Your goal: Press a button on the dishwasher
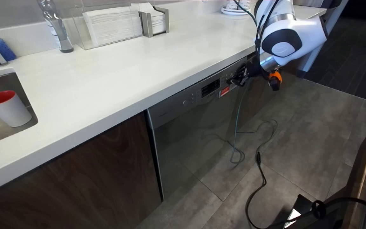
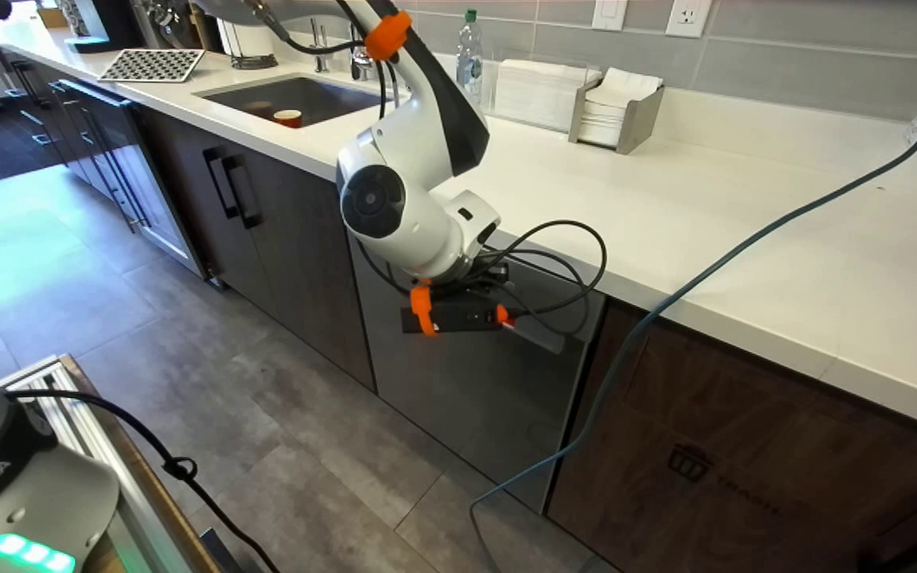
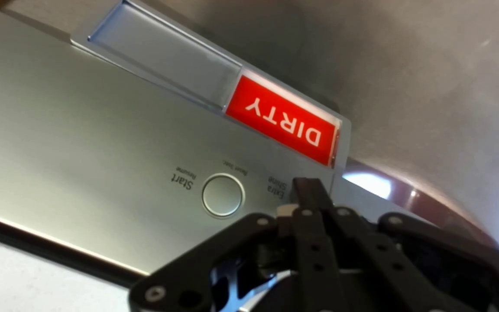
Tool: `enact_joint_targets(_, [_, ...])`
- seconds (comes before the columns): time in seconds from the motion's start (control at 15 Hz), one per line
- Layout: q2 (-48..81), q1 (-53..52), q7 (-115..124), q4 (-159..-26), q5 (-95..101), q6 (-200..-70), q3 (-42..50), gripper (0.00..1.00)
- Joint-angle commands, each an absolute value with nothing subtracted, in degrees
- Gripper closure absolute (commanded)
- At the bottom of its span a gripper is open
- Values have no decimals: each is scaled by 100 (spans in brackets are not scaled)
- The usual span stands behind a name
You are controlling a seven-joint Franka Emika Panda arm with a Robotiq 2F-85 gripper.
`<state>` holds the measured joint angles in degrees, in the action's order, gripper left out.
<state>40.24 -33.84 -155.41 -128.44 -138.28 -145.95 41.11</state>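
Hiding part of the dishwasher (image 3: 102,138), the gripper (image 3: 311,190), jaws together, stands near the Start button (image 3: 222,195) and DIRTY sign (image 3: 282,119); a cable (image 1: 258,158) lies on the floor (image 1: 310,127).

One gripper (image 3: 308,185), one whole button (image 3: 223,195) and one DIRTY label (image 3: 282,120) are sharing the wrist view; one robot arm (image 1: 288,38), one dishwasher (image 1: 184,143), one bottle (image 2: 470,60), one cup (image 1: 10,109) and two napkin holders (image 2: 640,121) are appearing in both exterior views. Three green lights (image 2: 32,551) are glowing in an exterior view.
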Motion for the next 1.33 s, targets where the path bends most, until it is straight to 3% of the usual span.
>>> enact_joint_targets(0.0, [4223, -3379, -15706, -12695, -14034, -14563, 4152, 100])
enact_joint_targets(0.93, [4309, -3340, -15625, -12605, -14031, -14525, 4142, 100])
enact_joint_targets(1.0, [4048, -2840, -15952, -12522, -14062, -14769, 3685, 100])
enact_joint_targets(1.07, [4288, -3264, -15597, -12579, -14049, -14511, 4069, 100])
enact_joint_targets(1.13, [4038, -2707, -15962, -12493, -14067, -14739, 3580, 100])
enact_joint_targets(1.2, [4264, -3151, -15625, -12556, -14080, -14490, 3989, 100])
enact_joint_targets(1.27, [3994, -2638, -15946, -12495, -14095, -14701, 3523, 100])
